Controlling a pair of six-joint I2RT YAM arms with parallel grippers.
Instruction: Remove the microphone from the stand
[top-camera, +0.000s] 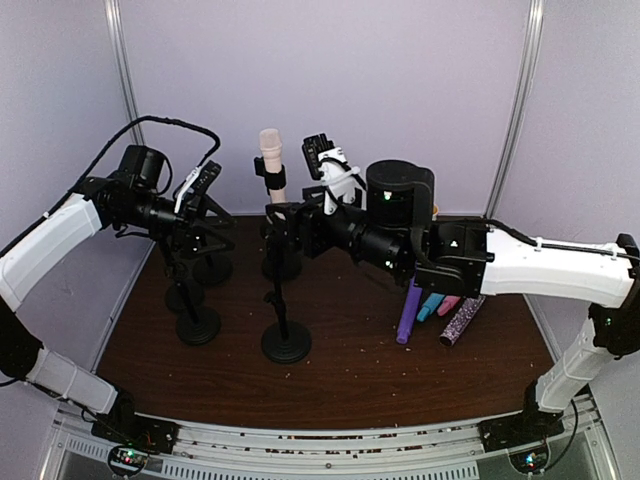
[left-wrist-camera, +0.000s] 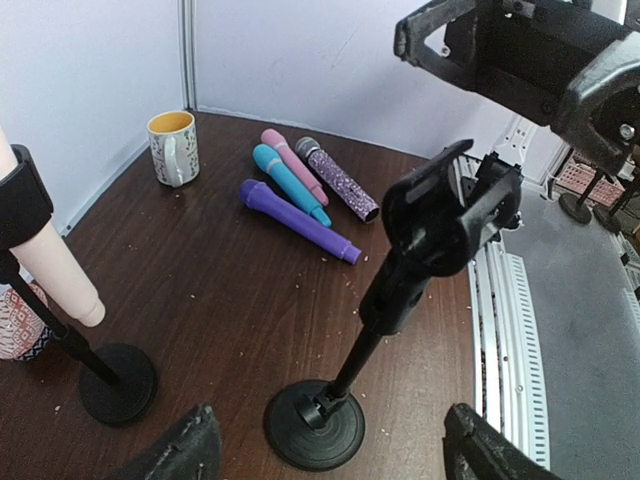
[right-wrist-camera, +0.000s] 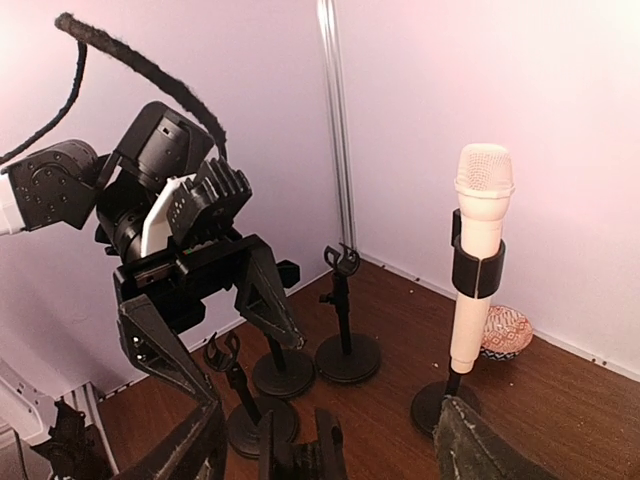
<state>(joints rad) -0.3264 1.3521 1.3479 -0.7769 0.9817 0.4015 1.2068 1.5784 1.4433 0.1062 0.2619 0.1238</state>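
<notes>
The right gripper (right-wrist-camera: 330, 445) hangs with its 2 fingers (right-wrist-camera: 480, 445) spread wide and holding nothing. A black clip (right-wrist-camera: 295, 440) atop an empty stand shows between them, though contact cannot be judged. Just ahead and to the right, the cream microphone (right-wrist-camera: 480, 250) stands upright, head up, clamped at mid-body in the black holder of its own stand (right-wrist-camera: 445, 405) near the back wall. No finger touches it.

Opposite, the left gripper (left-wrist-camera: 335, 450) is likewise wide apart and empty. It points toward the same empty stand (left-wrist-camera: 315, 425), whose forked top (left-wrist-camera: 440, 210) tilts up in front of the wrist camera.

Seen from above, the microphone rises between the 2 arms at the rear of the brown table (top-camera: 350, 380), with black stands clustered around and in front of it. On the table's right side lie 4 loose microphones side by side: purple (left-wrist-camera: 300, 220), teal (left-wrist-camera: 290, 185), pink (left-wrist-camera: 290, 160) and glittered (left-wrist-camera: 335, 180). A yellow-lined mug (left-wrist-camera: 172, 147) stands near the wall beyond them.
</notes>
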